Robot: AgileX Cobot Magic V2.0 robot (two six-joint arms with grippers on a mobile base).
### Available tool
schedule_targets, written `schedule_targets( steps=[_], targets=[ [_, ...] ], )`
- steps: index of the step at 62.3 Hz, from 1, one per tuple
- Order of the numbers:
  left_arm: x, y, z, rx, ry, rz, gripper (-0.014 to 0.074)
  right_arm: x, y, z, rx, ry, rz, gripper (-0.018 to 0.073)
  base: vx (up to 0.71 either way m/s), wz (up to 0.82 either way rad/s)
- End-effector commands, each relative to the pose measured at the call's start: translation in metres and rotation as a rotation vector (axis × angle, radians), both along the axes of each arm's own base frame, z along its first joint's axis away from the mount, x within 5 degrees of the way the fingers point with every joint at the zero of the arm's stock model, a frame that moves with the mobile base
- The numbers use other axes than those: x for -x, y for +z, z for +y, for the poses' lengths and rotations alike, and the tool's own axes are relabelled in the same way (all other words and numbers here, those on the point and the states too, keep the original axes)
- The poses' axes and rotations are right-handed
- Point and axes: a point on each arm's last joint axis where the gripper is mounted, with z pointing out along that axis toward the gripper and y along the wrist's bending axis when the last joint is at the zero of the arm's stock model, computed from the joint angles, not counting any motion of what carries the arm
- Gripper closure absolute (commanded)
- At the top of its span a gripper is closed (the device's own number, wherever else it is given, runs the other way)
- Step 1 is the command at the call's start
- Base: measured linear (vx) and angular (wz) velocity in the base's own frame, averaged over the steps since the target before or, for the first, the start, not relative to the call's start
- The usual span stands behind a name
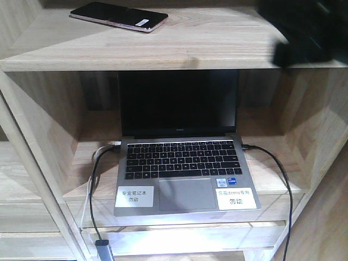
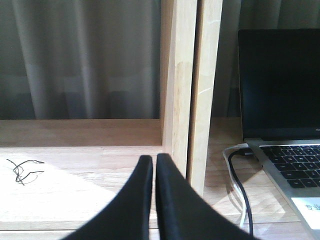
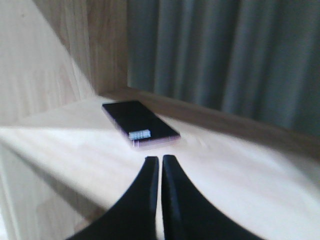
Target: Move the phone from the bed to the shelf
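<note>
Pale wooden shelf [image 1: 217,49] with open laptop [image 1: 182,163] in the lower compartment, phone [image 1: 118,16] lying flat on the upper board toward 11 o'clock. Right gripper [image 3: 160,161] pressed closed and empty, well away from the phone [image 3: 140,122]; left gripper [image 2: 154,159] likewise closed, empty. Blurred dark shape at 2 o'clock, cut off, unreadable.

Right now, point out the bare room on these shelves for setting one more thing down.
Top board of the shelf: bare between the phone and the dark blurred right arm. Left compartment: open wood left of the upright post, only a scribble mark. Crowded: the laptop and its cables fill the middle compartment.
</note>
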Motion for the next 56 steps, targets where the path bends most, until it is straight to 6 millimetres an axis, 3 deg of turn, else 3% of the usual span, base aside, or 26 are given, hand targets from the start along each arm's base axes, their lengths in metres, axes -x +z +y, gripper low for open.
schedule_targets(
  steps=[1,20,28,42,56],
  targets=[
    [0.001,0.015,0.000,0.011,-0.002,-0.108,0.0595,0.025,-0.001,-0.016,-0.044,-0.054,-0.063,0.0566,0.00,0.00],
    [0.001,0.015,0.000,0.011,-0.002,-0.108,0.0595,0.086,-0.057,-0.040,-0.053,-0.054,-0.062,0.0566,0.00,0.00],
    [0.001,0.015,0.000,0.011,-0.002,-0.108,0.0595,0.101,-0.084,-0.046,-0.048,-0.054,-0.052,0.0566,0.00,0.00],
    [0.001,0.015,0.000,0.011,-0.002,-0.108,0.0595,0.115,-0.113,-0.052,-0.055,-0.054,-0.041,0.0566,0.00,0.00],
    [0.001,0.015,0.000,0.011,-0.002,-0.108,0.0595,0.115,-0.118,-0.051,-0.059,-0.049,-0.024,0.0566,0.00,0.00]
  ],
)
